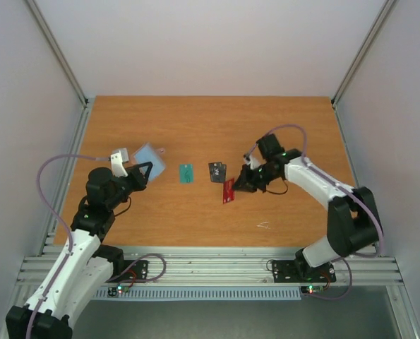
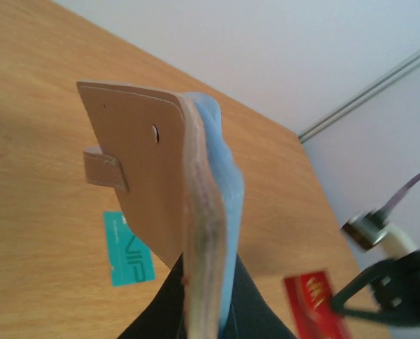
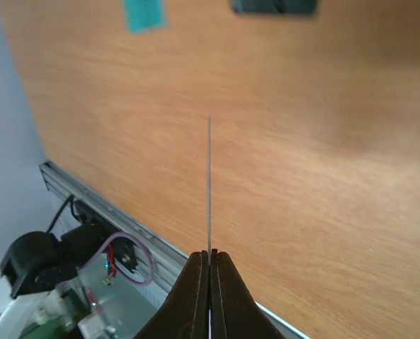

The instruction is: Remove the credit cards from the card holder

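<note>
Top external view: the holder [image 1: 145, 155] is held raised at left centre, pinched between the left fingers [image 2: 255, 314], probably to steady it for emptying. The red card [image 1: 229, 191] is clamped edge-on between the right fingers [image 3: 195, 296] near centre, likely for laying beside the teal card [image 1: 186, 173] and black card [image 1: 217, 171].

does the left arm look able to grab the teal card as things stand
Probably not yet. The teal card lies flat and uncovered on the table, so the way looks free, but the left pincer is shut on the card holder, leaving no free grip.
</note>
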Robot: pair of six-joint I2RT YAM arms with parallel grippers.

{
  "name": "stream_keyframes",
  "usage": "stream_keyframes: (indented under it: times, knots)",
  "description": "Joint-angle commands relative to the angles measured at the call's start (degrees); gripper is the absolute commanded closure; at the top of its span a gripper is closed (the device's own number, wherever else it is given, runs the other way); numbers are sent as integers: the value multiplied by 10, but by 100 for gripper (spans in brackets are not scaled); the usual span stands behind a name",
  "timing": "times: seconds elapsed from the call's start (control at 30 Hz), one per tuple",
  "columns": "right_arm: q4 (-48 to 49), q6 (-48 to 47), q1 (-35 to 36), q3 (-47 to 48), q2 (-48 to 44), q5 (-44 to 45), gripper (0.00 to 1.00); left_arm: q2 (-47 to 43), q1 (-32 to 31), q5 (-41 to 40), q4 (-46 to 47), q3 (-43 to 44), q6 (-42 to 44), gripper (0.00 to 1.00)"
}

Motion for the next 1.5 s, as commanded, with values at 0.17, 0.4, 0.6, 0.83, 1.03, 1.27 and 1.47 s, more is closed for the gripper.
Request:
stream_keyframes:
  times: [0.17, 0.4, 0.6, 0.83, 1.03, 1.27, 1.47]
  knots:
    - [183, 119, 44, -78, 128, -33, 99, -9, 7, -24, 16, -16, -21, 100]
    - [186, 132, 45, -84, 203, -18, 99, -4, 7, -20, 27, -19, -25, 100]
    - [117, 91, 45, -92, 191, 26, 91, -1, 7, -13, 40, -25, -25, 100]
    - [-37, 15, 45, -19, 130, 117, 62, -5, 7, 110, 149, -26, -3, 100]
    - [-171, -96, 45, 132, 15, 112, 51, -2, 7, 267, 243, 3, 30, 100]
    - [-80, -157, 50, 307, -85, -174, 37, 7, -4, 435, 273, 103, 93, 100]
    - [-56, -175, 105, 351, -75, -180, 35, 24, -21, 467, 252, 162, 115, 100]
